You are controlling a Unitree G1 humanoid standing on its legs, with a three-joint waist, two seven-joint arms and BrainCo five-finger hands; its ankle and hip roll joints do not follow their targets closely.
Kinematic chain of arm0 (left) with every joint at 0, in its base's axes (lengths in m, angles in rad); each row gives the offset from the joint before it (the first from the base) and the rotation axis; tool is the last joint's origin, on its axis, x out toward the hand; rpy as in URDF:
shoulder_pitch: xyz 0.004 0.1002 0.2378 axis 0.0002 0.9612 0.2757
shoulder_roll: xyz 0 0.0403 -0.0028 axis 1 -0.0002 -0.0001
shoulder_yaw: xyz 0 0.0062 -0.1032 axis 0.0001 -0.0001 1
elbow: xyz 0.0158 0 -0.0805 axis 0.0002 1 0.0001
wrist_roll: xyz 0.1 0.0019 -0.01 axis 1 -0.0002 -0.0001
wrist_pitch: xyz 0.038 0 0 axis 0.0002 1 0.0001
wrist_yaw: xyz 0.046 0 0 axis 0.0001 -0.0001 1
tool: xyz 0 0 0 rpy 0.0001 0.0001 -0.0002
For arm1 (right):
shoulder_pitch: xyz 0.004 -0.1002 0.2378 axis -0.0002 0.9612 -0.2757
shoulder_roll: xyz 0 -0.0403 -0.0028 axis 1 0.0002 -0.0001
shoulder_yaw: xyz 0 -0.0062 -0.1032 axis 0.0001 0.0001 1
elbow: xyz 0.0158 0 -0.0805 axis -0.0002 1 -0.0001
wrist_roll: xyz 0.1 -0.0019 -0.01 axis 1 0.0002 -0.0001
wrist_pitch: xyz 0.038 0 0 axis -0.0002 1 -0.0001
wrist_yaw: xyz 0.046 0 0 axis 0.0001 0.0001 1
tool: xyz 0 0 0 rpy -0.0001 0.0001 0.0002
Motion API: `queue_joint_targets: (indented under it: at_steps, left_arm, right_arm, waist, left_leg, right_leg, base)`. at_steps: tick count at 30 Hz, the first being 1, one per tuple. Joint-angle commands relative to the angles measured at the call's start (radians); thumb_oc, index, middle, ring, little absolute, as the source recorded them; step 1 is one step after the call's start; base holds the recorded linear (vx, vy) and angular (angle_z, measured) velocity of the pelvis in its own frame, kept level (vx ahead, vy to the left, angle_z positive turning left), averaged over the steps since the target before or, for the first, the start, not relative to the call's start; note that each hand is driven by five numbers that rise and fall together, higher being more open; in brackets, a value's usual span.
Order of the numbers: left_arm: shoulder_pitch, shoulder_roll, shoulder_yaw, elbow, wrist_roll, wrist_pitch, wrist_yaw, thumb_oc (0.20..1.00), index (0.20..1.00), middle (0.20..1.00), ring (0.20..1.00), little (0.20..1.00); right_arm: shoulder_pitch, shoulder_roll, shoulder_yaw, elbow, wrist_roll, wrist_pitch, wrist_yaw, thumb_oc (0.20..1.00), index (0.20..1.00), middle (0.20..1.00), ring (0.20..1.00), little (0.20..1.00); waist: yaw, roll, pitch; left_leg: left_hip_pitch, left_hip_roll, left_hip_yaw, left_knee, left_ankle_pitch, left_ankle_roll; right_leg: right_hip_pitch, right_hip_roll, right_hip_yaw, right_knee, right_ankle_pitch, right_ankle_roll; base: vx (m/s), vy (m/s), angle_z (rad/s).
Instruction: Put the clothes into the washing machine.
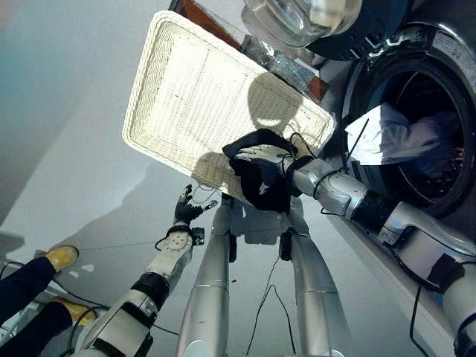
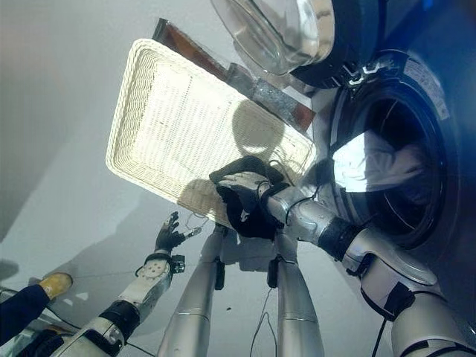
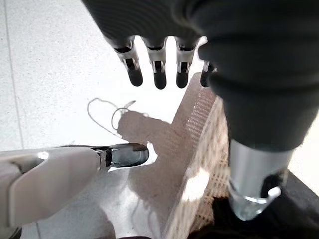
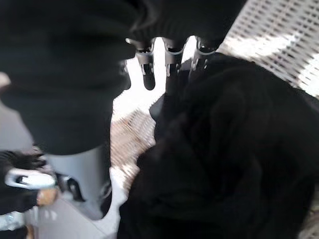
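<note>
1. My right hand (image 1: 262, 158) has its fingers curled into a black garment (image 1: 262, 182); the cloth bunches under the palm and hangs below it. In the right wrist view the dark fingertips (image 4: 172, 67) press into the same black bundle.
2. That garment sits at the near corner of the white wicker basket (image 1: 193, 89), partly over its rim, with the hanging part off the edge.
3. My left hand (image 1: 186, 208) is held over the grey floor (image 1: 67, 111), just beside the basket's near edge, grasping nothing. In the left wrist view I see its fingers (image 3: 159, 74) straight and spread, thumb set apart.
4. The basket is otherwise bare inside and stands raised above the floor.
5. To the right stands the washing machine (image 2: 439, 97), its round glass door (image 2: 275, 30) swung open above the basket.
6. A white garment (image 1: 394, 137) lies in the drum opening, draped toward the rim.
7. A person's legs and yellow shoe (image 1: 61, 257) show at the lower left.
</note>
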Motion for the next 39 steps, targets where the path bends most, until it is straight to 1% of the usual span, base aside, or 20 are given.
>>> queue_joint_targets:
  at_steps: [1,4,5,6,8,12,14,19,20,21,22,25,28,29,31,34,35,36,37,39]
  left_arm:
    - [-0.010,0.001,-0.016,-0.005,0.022,-0.009,0.006,1.000,1.000,1.000,1.000,1.000]
    - [-0.017,-0.004,-0.032,-0.011,0.018,-0.010,0.013,1.000,1.000,1.000,1.000,1.000]
    - [-0.017,-0.004,-0.031,-0.011,0.018,-0.010,0.013,1.000,1.000,1.000,1.000,1.000]
    - [-0.026,-0.007,-0.039,-0.008,0.016,-0.011,0.014,1.000,1.000,1.000,1.000,1.000]
    - [-0.028,-0.008,-0.042,-0.005,0.016,-0.014,0.013,1.000,1.000,1.000,1.000,1.000]
    - [-0.044,-0.010,-0.057,-0.008,0.005,-0.021,0.005,1.000,1.000,1.000,1.000,1.000]
    - [-0.045,-0.009,-0.062,-0.012,0.004,-0.022,0.006,1.000,1.000,1.000,1.000,1.000]
    - [-0.053,-0.012,-0.076,-0.024,-0.001,-0.021,0.013,1.000,1.000,1.000,1.000,1.000]
    - [-0.054,-0.013,-0.077,-0.026,-0.002,-0.023,0.013,1.000,1.000,1.000,1.000,1.000]
    - [-0.054,-0.012,-0.079,-0.031,-0.006,-0.021,0.014,1.000,1.000,1.000,1.000,1.000]
    - [-0.057,-0.009,-0.081,-0.037,-0.015,-0.015,0.016,1.000,1.000,1.000,1.000,1.000]
    - [-0.059,-0.009,-0.083,-0.041,-0.017,-0.012,0.018,1.000,1.000,1.000,1.000,1.000]
    - [-0.067,0.001,-0.073,-0.045,-0.020,0.003,0.010,1.000,1.000,1.000,1.000,1.000]
    - [-0.068,0.002,-0.073,-0.045,-0.021,0.004,0.010,1.000,1.000,1.000,1.000,1.000]
    - [-0.069,0.008,-0.065,-0.052,-0.024,0.015,0.010,1.000,1.000,1.000,1.000,1.000]
    - [-0.068,0.015,-0.055,-0.055,-0.025,0.022,0.011,1.000,1.000,1.000,1.000,1.000]
    - [-0.066,0.020,-0.046,-0.059,-0.030,0.028,0.013,1.000,1.000,1.000,1.000,1.000]
    - [-0.065,0.020,-0.044,-0.060,-0.030,0.029,0.014,1.000,1.000,1.000,1.000,1.000]
    - [-0.060,0.019,-0.041,-0.065,-0.026,0.030,0.020,1.000,1.000,1.000,1.000,1.000]
    - [-0.053,0.017,-0.041,-0.068,-0.027,0.027,0.024,1.000,1.000,1.000,1.000,1.000]
  right_arm:
    - [-0.018,0.019,0.012,0.023,-0.104,0.033,-0.015,1.000,1.000,1.000,1.000,1.000]
    - [-0.027,0.039,0.028,0.095,-0.179,0.085,0.022,1.000,1.000,1.000,1.000,1.000]
    - [-0.027,0.039,0.029,0.095,-0.179,0.085,0.022,1.000,1.000,1.000,1.000,1.000]
    - [-0.039,0.052,0.042,0.152,-0.222,0.113,0.046,1.000,1.000,1.000,1.000,1.000]
    - [-0.044,0.057,0.048,0.177,-0.254,0.119,0.053,1.000,1.000,1.000,1.000,1.000]
    - [-0.075,0.080,0.069,0.312,-0.408,0.115,0.068,1.000,1.000,1.000,1.000,1.000]
    - [-0.080,0.083,0.073,0.335,-0.436,0.113,0.084,1.000,1.000,1.000,1.000,1.000]
    - [-0.093,0.095,0.079,0.414,-0.533,0.097,0.172,1.000,1.000,1.000,1.000,1.000]
    - [-0.097,0.097,0.084,0.431,-0.548,0.084,0.208,1.000,1.000,1.000,1.000,1.000]
    - [-0.091,0.100,0.089,0.446,-0.576,0.065,0.261,0.580,0.580,0.580,0.580,0.580]
    - [-0.079,0.106,0.085,0.471,-0.572,0.030,0.275,0.200,0.200,0.200,0.200,0.200]
    - [-0.077,0.112,0.081,0.485,-0.547,0.016,0.260,0.200,0.200,0.200,0.200,0.200]
    - [-0.078,0.112,0.067,0.491,-0.394,0.037,0.169,0.200,0.200,0.200,0.200,0.200]
    - [-0.077,0.111,0.063,0.489,-0.376,0.039,0.156,0.200,0.200,0.200,0.200,0.200]
    - [-0.075,0.096,0.039,0.475,-0.267,0.051,0.066,0.200,0.200,0.200,0.200,0.200]
    - [-0.075,0.070,0.028,0.455,-0.263,0.071,-0.043,0.200,0.200,0.200,0.200,0.200]
    - [-0.075,0.051,0.017,0.446,-0.225,0.074,-0.091,0.200,0.200,0.200,0.200,0.200]
    - [-0.075,0.048,0.015,0.444,-0.201,0.082,-0.103,0.200,0.200,0.200,0.200,0.200]
    - [-0.063,0.039,-0.009,0.426,-0.095,0.093,-0.161,0.200,0.200,0.200,0.200,0.200]
    - [-0.057,0.035,-0.033,0.405,0.028,0.099,-0.184,0.200,0.200,0.200,0.200,0.200]
  waist:
    - [0.040,-0.007,0.006]
    - [0.047,0.005,0.006]
    - [0.047,0.006,0.006]
    - [0.052,0.012,0.006]
    - [0.055,0.015,0.006]
    - [0.070,0.036,0.006]
    - [0.073,0.039,0.006]
    - [0.080,0.050,0.006]
    - [0.082,0.053,0.006]
    - [0.084,0.055,0.006]
    - [0.085,0.055,0.006]
    - [0.086,0.053,0.006]
    - [0.086,0.043,0.006]
    - [0.086,0.042,0.006]
    - [0.081,0.032,0.006]
    - [0.074,0.021,0.006]
    - [0.069,0.015,0.006]
    - [0.069,0.014,0.006]
    - [0.064,0.011,0.006]
    - [0.061,0.011,0.006]
  left_leg:
    - [-0.002,-0.071,0.012,-0.002,-0.009,0.018]
    - [-0.020,-0.075,0.005,0.000,-0.006,0.018]
    - [-0.020,-0.075,0.005,0.000,-0.006,0.018]
    - [-0.030,-0.076,0.000,-0.003,-0.003,0.017]
    - [-0.034,-0.076,-0.001,-0.004,-0.002,0.016]
    - [-0.058,-0.079,-0.011,-0.009,0.007,0.017]
    - [-0.063,-0.080,-0.013,-0.010,0.008,0.017]
    - [-0.080,-0.082,-0.017,-0.016,0.014,0.019]
    - [-0.084,-0.082,-0.018,-0.017,0.016,0.020]
    - [-0.086,-0.082,-0.020,-0.019,0.018,0.019]
    - [-0.088,-0.083,-0.022,-0.019,0.021,0.020]
    - [-0.089,-0.083,-0.023,-0.018,0.021,0.020]
    - [-0.084,-0.083,-0.025,-0.016,0.020,0.019]
    - [-0.084,-0.082,-0.025,-0.015,0.019,0.019]
    - [-0.080,-0.080,-0.023,-0.008,0.016,0.018]
    - [-0.076,-0.077,-0.021,0.001,0.010,0.018]
    - [-0.074,-0.075,-0.020,0.006,0.007,0.019]
    - [-0.073,-0.075,-0.020,0.006,0.006,0.019]
    - [-0.065,-0.073,-0.019,0.005,0.005,0.020]
    - [-0.061,-0.074,-0.017,0.007,0.003,0.022]
  right_leg:
    - [-0.009,0.009,-0.027,0.009,0.015,0.100]
    - [-0.028,0.005,-0.031,0.012,0.017,0.100]
    - [-0.028,0.005,-0.031,0.012,0.017,0.100]
    - [-0.036,0.004,-0.033,0.010,0.018,0.101]
    - [-0.040,0.002,-0.034,0.010,0.019,0.101]
    - [-0.064,-0.005,-0.037,0.005,0.029,0.105]
    - [-0.069,-0.006,-0.037,0.004,0.031,0.106]
    - [-0.086,-0.007,-0.038,0.000,0.038,0.108]
    - [-0.090,-0.007,-0.037,0.001,0.038,0.107]
    - [-0.092,-0.007,-0.036,0.000,0.039,0.108]
    - [-0.093,-0.008,-0.037,-0.002,0.043,0.108]
    - [-0.092,-0.010,-0.038,-0.005,0.046,0.108]
    - [-0.085,-0.011,-0.039,-0.012,0.051,0.110]
    - [-0.084,-0.011,-0.039,-0.012,0.052,0.111]
    - [-0.080,-0.009,-0.037,-0.010,0.052,0.111]
    - [-0.076,-0.006,-0.034,-0.005,0.052,0.113]
    - [-0.073,-0.002,-0.030,-0.002,0.051,0.113]
    - [-0.072,-0.002,-0.029,-0.001,0.051,0.113]
    - [-0.066,0.000,-0.026,-0.001,0.050,0.112]
    - [-0.062,0.000,-0.024,0.001,0.049,0.110]
  base:
    - [0.04,-0.006,0.04]
    - [0.03,-0.013,0.04]
    - [0.03,-0.018,0.04]
    - [0.00,0.000,0.00]
    - [0.00,0.000,0.00]
    - [0.03,-0.013,0.04]
    - [0.00,0.000,0.00]
    - [0.02,-0.009,0.05]
    - [0.02,0.004,0.04]
    - [0.03,0.005,0.06]
    - [0.03,-0.001,0.05]
    - [0.01,-0.021,0.04]
    - [0.00,-0.042,0.04]
    - [-0.01,-0.029,0.04]
    - [-0.01,-0.016,0.01]
    - [0.00,0.000,0.00]
    - [0.00,0.000,0.00]
    - [-0.03,0.013,-0.01]
    - [0.00,0.000,0.00]
    - [-0.02,0.009,-0.01]
